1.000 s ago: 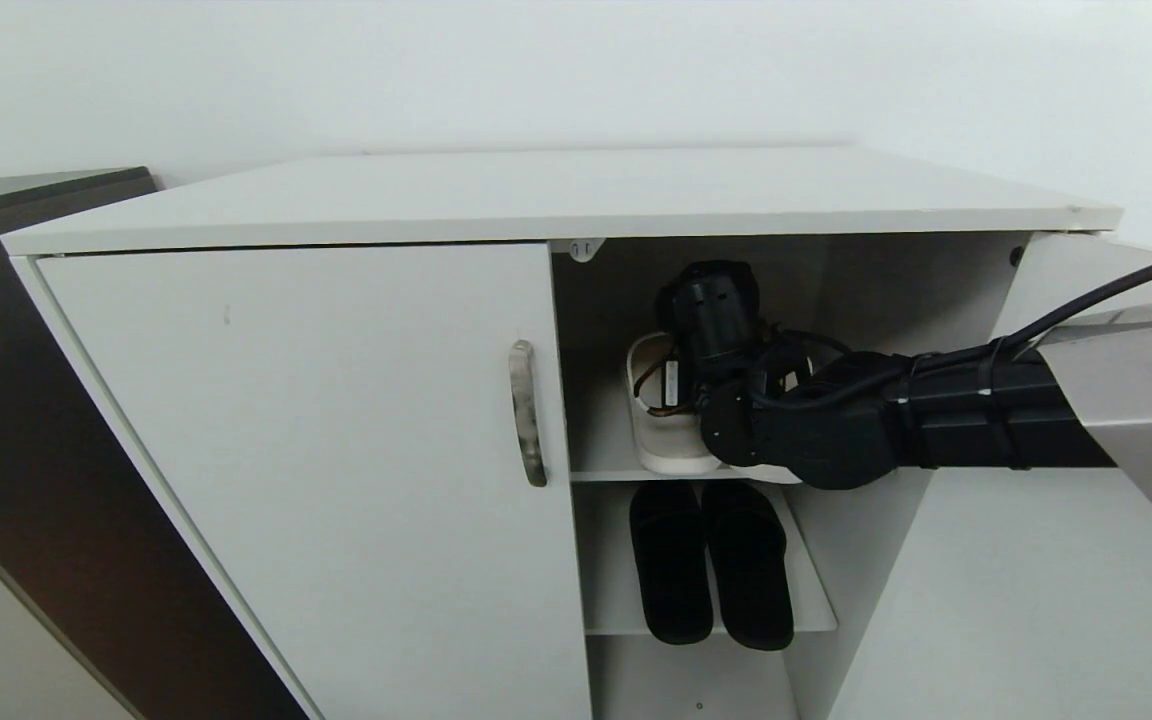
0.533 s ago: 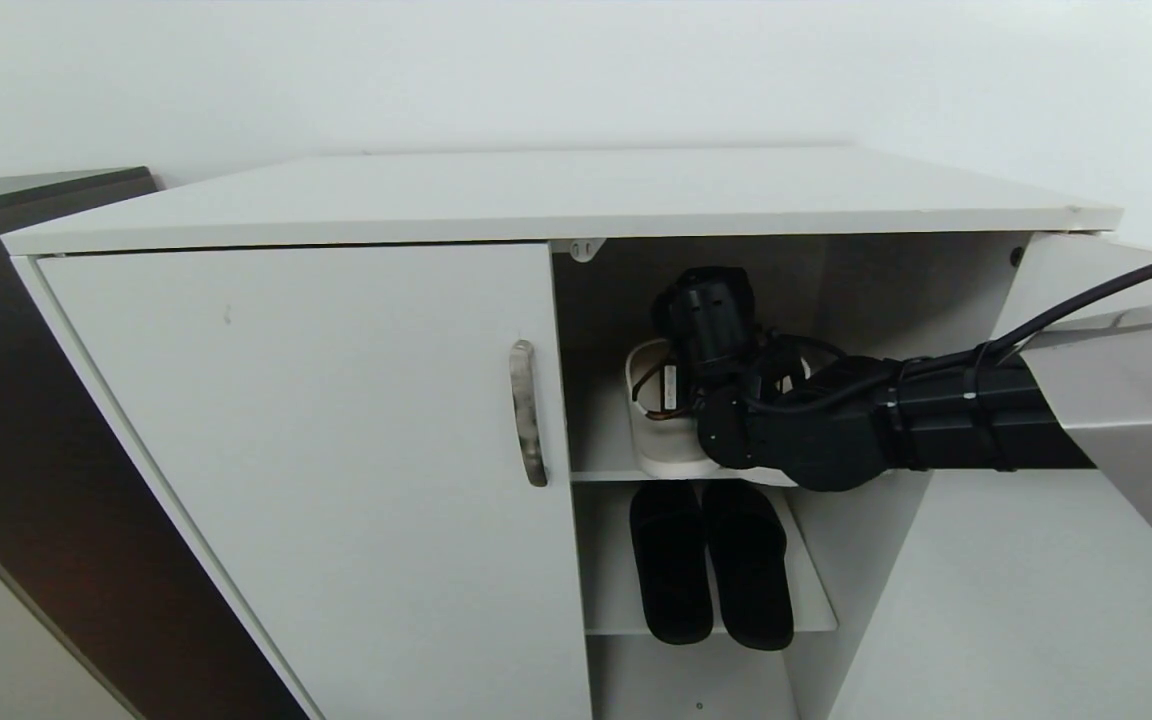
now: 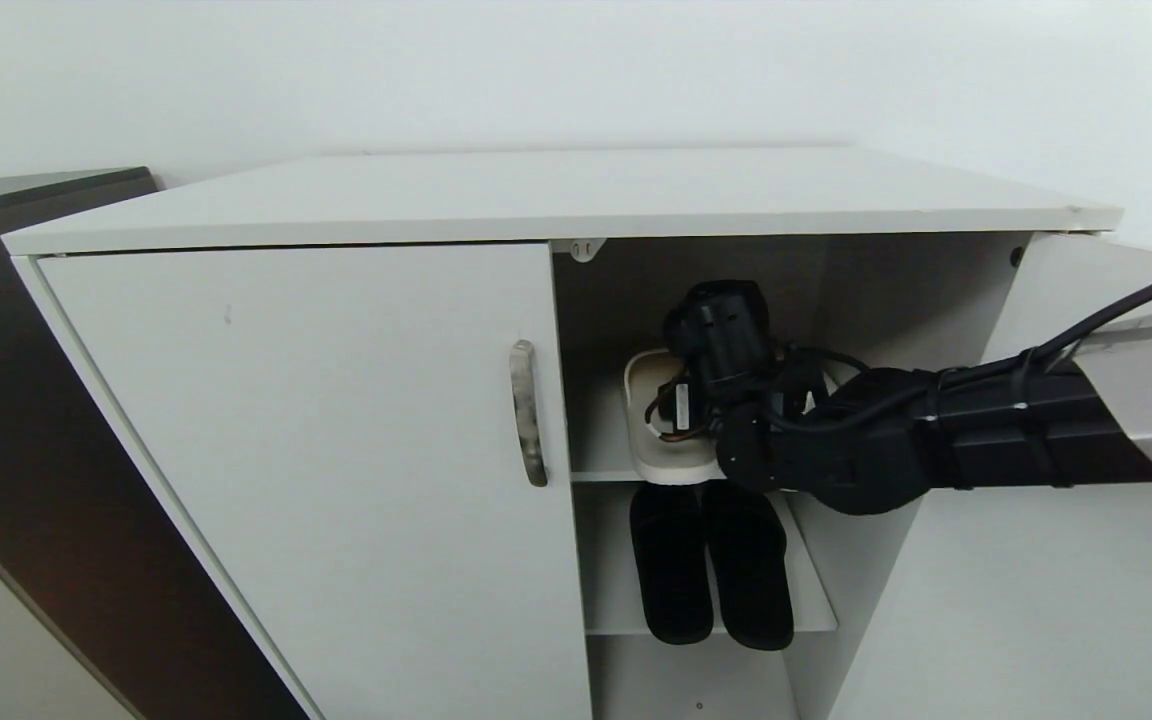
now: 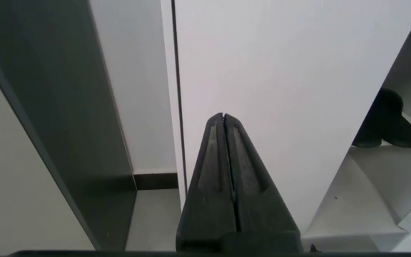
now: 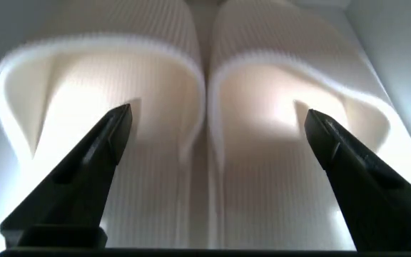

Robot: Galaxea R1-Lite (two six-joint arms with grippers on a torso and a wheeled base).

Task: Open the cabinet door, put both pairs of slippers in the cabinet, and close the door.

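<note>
Your right gripper [image 5: 217, 116] hangs released at the white slippers [image 5: 120, 71] inside the cabinet [image 3: 536, 195], above the black slippers [image 3: 711, 565]; your left gripper [image 4: 223, 120] is clenched on nothing.

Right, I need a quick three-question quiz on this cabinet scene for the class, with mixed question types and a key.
1. True or false: the black slippers lie on the shelf below the white slippers.
2. The right pincer is: A) open, B) shut on a slipper, C) shut on the door handle.
3. Fill in: the left pincer, facing the closed cabinet door, is ____.
Key: 1 true; 2 A; 3 shut.
</note>
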